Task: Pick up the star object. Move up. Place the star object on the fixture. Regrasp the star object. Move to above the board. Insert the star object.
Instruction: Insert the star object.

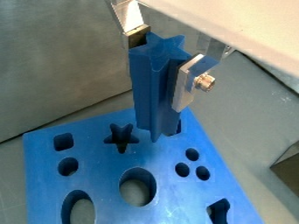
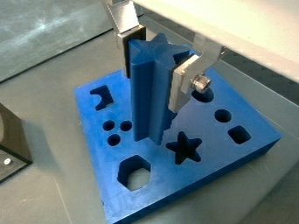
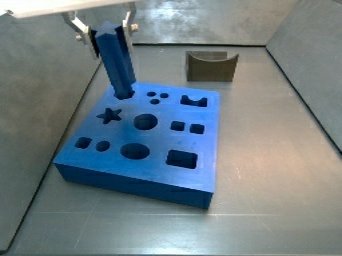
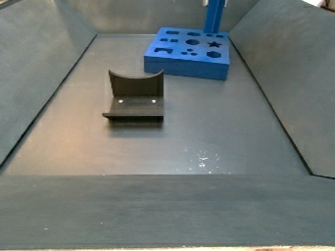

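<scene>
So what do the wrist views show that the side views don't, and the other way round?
Only the wrist views show the pincer closely: silver fingers clamped on the upper end of the star object, and its star-shaped top. Only the side views show the fixture standing apart from the board, with nothing in its notch. Both show the star object upright above the board, its lower end near the star hole but not in it.

Open floor most of the way round; board and peg take one end.

I see the gripper (image 3: 103,24) holding the star object (image 3: 116,65) upright over the board (image 3: 147,165). The fixture (image 3: 211,66) stands apart near a wall, with bare floor (image 4: 183,132) between.
</scene>
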Robot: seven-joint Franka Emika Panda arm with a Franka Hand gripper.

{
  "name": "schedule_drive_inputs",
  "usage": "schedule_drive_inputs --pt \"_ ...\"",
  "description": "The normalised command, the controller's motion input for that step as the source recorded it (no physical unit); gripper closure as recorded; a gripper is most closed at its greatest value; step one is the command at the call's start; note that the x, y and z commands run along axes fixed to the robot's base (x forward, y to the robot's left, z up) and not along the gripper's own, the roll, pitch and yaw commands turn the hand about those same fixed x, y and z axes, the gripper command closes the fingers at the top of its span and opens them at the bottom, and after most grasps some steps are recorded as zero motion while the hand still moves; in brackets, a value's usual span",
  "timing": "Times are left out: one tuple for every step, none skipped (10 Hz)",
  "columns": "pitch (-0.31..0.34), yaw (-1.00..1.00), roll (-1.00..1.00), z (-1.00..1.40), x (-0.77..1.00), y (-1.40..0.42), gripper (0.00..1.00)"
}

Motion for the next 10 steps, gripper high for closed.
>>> schedule_drive_inputs --pt "-0.226 0.89 0.03 -0.54 0.00 -0.29 1.00" --pt "-0.209 0.91 -0.04 -0.34 0.00 -0.21 1.00" --pt "-0.057 0.00 -0.05 -0.14 0.00 0.00 1.00" --pt "-0.123 0.62 -0.26 -0.70 0.06 -0.21 1.00" --pt "0.000 0.52 -0.02 -0.35 0.03 -0.05 1.00" --pt "0.000 0.03 0.00 0.00 0.00 0.00 1.00" --pt "0.000 0.00 0.01 0.00 0.00 0.00 1.00" --pt "-0.071 0.00 0.11 -0.70 -0.09 -0.17 1.00" --pt "-0.023 0.00 0.15 -0.57 -0.09 -0.09 1.00" --pt "0.000 0.01 0.00 -0.07 0.00 0.00 1.00"
